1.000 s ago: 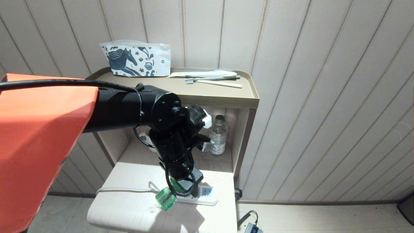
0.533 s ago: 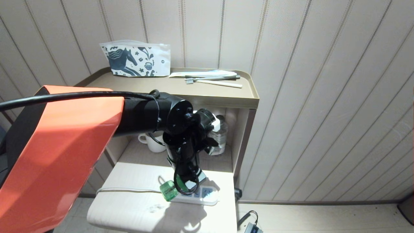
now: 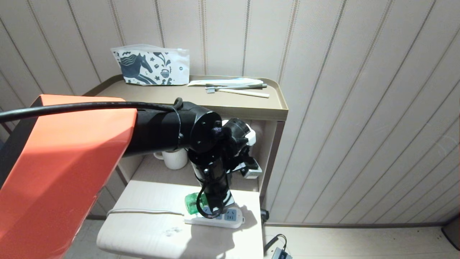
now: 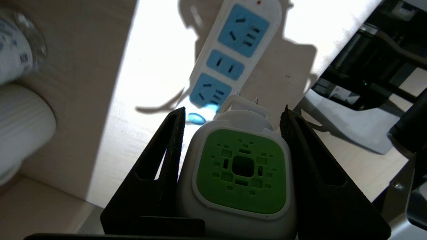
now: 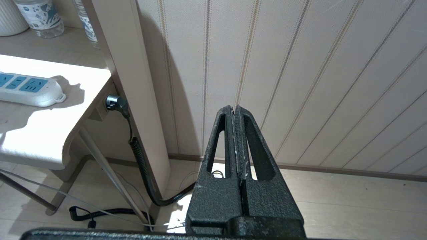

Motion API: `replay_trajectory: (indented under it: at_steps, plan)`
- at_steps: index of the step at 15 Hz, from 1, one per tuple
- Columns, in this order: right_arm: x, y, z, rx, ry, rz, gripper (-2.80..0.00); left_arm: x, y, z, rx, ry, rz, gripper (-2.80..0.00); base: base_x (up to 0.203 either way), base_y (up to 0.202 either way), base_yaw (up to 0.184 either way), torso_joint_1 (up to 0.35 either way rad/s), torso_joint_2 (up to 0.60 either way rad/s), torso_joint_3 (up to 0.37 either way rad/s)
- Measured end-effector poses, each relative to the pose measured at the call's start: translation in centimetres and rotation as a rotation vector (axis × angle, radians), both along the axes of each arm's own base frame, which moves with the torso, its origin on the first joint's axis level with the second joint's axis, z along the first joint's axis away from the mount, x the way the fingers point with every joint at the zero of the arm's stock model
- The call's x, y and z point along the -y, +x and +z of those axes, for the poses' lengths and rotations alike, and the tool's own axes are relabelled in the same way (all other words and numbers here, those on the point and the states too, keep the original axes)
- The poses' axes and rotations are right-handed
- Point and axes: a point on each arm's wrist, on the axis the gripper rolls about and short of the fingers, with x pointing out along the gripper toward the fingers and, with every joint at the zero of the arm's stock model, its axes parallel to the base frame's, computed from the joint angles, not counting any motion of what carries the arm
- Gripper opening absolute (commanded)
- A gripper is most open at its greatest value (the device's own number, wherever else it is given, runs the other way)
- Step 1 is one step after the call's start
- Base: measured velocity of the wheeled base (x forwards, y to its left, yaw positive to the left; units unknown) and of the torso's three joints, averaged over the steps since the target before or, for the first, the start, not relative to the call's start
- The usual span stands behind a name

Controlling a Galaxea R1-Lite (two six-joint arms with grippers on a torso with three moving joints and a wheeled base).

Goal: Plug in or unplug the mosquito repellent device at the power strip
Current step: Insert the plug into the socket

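Observation:
My left gripper (image 4: 233, 110) is shut on the mosquito repellent device (image 4: 242, 170), its black fingers (image 4: 168, 146) pressing both white sides of the green-faced head. The device's two metal prongs point at the power strip (image 4: 230, 56), a white bar with blue sockets, and hang just off its nearest socket. In the head view the green device (image 3: 193, 204) hovers over the cord end of the power strip (image 3: 231, 218) on the low table (image 3: 143, 233). My right gripper (image 5: 234, 109) is shut on nothing, parked low beside the table and facing the wall.
A white mug (image 3: 175, 159) stands in the cabinet recess behind the strip, with a water bottle (image 4: 16, 56) beside it. A patterned pouch (image 3: 151, 66) and toothbrushes (image 3: 237, 89) lie on the shelf top. The strip's white cord (image 3: 143, 211) runs left. A black coiled cable (image 5: 140, 160) hangs beside the table.
My left arm has carried the device to the right and farther back, still over the strip's cord end. The wrist has rolled, turning the device. The right arm is still.

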Motion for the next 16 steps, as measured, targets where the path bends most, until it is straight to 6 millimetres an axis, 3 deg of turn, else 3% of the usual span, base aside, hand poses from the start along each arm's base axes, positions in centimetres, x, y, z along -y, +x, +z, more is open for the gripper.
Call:
replay_trajectory:
  at_steps: [16]
  plan:
    - [0.0,0.0,0.0,0.000,0.000,0.000,-2.80,2.1,0.9,-4.3,0.142,0.254,-0.170,-2.80,0.000,0.000,0.000,0.000,0.00,0.000]
